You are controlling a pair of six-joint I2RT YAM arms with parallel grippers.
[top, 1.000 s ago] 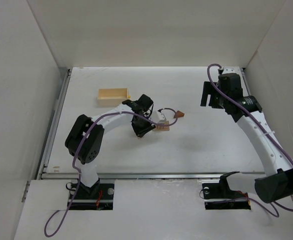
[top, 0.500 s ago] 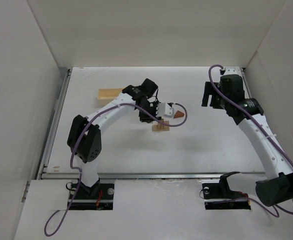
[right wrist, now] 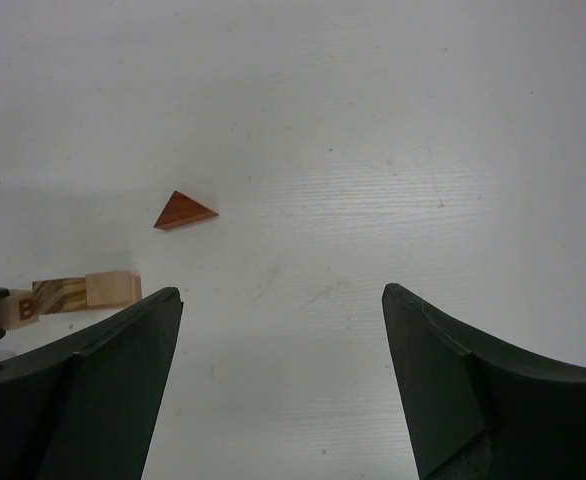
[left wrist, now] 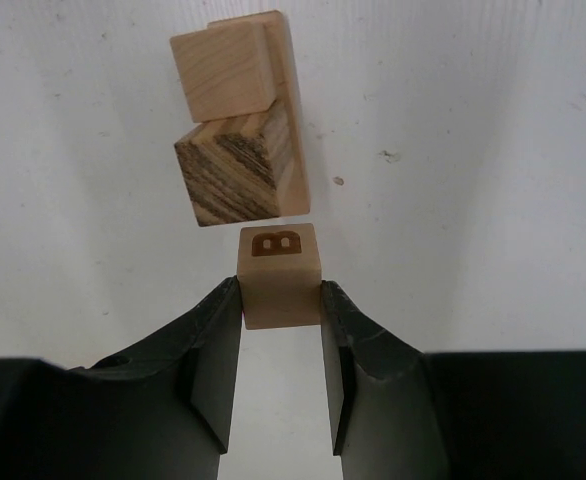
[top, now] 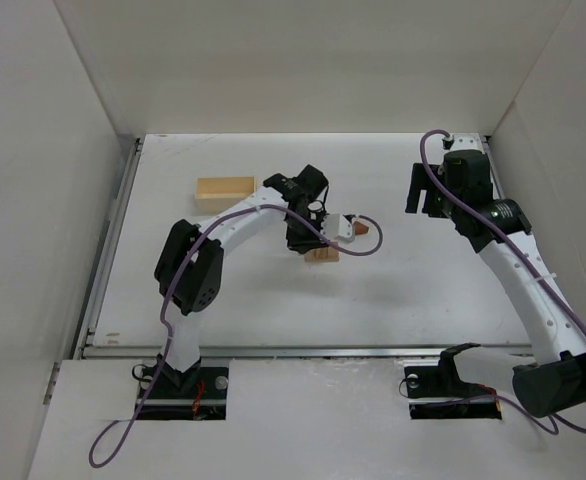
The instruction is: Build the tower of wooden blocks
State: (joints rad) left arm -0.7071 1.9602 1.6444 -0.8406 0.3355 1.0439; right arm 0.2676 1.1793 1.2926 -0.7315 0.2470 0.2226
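The wood block tower [left wrist: 235,128] is a pale plank with a pale cube and a dark-grained cube on it. It also shows in the top view [top: 324,255] and in the right wrist view [right wrist: 85,291]. My left gripper [left wrist: 280,300] is shut on a pale cube marked B [left wrist: 279,273], held just short of the stack; in the top view it [top: 310,242] is left of the stack. A reddish-brown triangle [right wrist: 184,211] lies apart on the table [top: 362,228]. My right gripper [right wrist: 281,330] is open and empty, far right [top: 414,193].
A pale yellow rectangular wooden box [top: 225,189] lies at the back left of the table. White walls enclose the table on three sides. A purple cable [top: 365,245] loops off the left wrist near the triangle.
My left gripper has lifted from beside the stack and swung towards the back and right, with its wrist turned. The right arm has barely moved.
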